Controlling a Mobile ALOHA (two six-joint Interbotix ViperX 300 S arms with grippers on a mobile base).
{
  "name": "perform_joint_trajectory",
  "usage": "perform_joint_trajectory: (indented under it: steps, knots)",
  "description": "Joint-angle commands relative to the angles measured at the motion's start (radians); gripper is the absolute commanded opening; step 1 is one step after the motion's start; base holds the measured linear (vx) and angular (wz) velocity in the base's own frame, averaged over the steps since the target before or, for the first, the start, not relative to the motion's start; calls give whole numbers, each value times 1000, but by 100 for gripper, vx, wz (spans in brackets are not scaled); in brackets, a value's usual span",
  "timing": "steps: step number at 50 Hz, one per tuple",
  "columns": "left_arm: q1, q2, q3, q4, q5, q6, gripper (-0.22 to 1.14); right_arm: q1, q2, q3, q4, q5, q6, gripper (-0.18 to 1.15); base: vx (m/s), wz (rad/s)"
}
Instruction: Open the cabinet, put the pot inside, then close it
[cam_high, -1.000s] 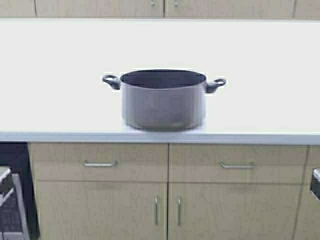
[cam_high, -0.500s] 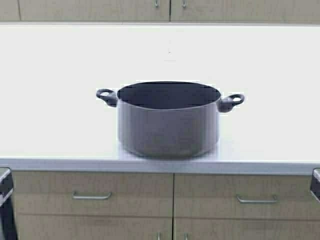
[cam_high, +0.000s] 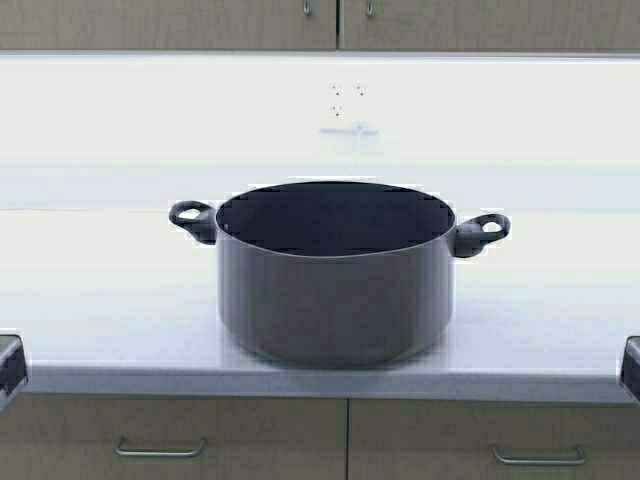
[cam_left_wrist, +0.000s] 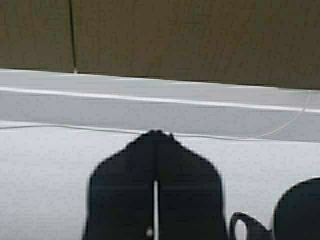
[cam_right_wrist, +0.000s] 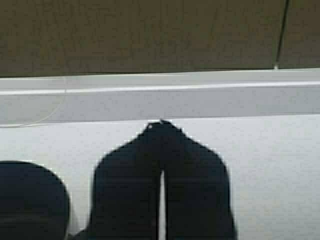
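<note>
The wide grey pot (cam_high: 335, 290) stands upright on the white countertop (cam_high: 100, 300) near its front edge, with a black loop handle on each side. Only the lower edge of the maple wall cabinet (cam_high: 200, 22) shows, its two doors meeting at the centre and both shut. My left gripper (cam_left_wrist: 156, 133) is shut on nothing, well above counter height, left of the pot (cam_left_wrist: 300, 210). My right gripper (cam_right_wrist: 161, 123) is likewise shut and empty, right of the pot (cam_right_wrist: 30, 200). Just a sliver of each arm shows at the high view's side edges.
Drawers of the base cabinet (cam_high: 160, 445), with horizontal bar handles, sit below the counter. A white backsplash carries a small wall outlet (cam_high: 347, 105) behind the pot. The counter stretches bare to both sides of the pot.
The robot has driven forward: the pot and counter now look larger and lower in the high view, and the base cabinet's doors have dropped out of sight. Both grippers stay shut.
</note>
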Motion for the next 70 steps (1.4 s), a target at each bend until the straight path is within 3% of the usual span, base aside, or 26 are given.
perform_joint_trajectory:
  steps: [1, 4, 6, 10, 13, 23, 33, 43, 56, 62, 70]
  knots:
    - [-210, -14, -35, 38, 75, -17, 68, 143, 3, -49, -2, 109, 9, 90, 13, 2]
    - [-333, -9, -52, 34, 127, -28, 100, 233, 8, -60, 0, 140, 11, 113, 11, 3]
    - [-405, 2, -66, 34, 138, -26, 111, 293, 17, -69, 0, 133, 9, 111, 9, 2]
    - [-515, 57, -98, 32, 114, -26, 102, 390, 43, -94, 0, 81, 9, 101, 9, 1]
    - [-548, 123, -118, 32, 80, -26, 98, 440, 78, -106, 0, 8, 8, 102, 7, 2]
    - [-554, 388, -213, 29, -132, -21, 101, 503, 322, -206, -3, -187, -6, 103, 3, 1]
    - [-552, 644, -367, -34, -314, -8, 101, 506, 575, -394, 20, -318, -48, 103, 0, 0]
    - [-581, 885, -557, -268, -472, 124, 101, 506, 793, -614, 264, -357, -170, 103, 0, 0]
    - [-617, 1092, -756, -499, -598, 279, 101, 548, 951, -746, 618, -512, -534, 103, 0, 0]
    - [-614, 1172, -844, -543, -623, 299, 101, 563, 994, -781, 715, -566, -641, 103, 1, 0]
    - [-614, 1233, -899, -543, -621, 298, 101, 565, 1019, -798, 718, -568, -643, 103, 1, 0]
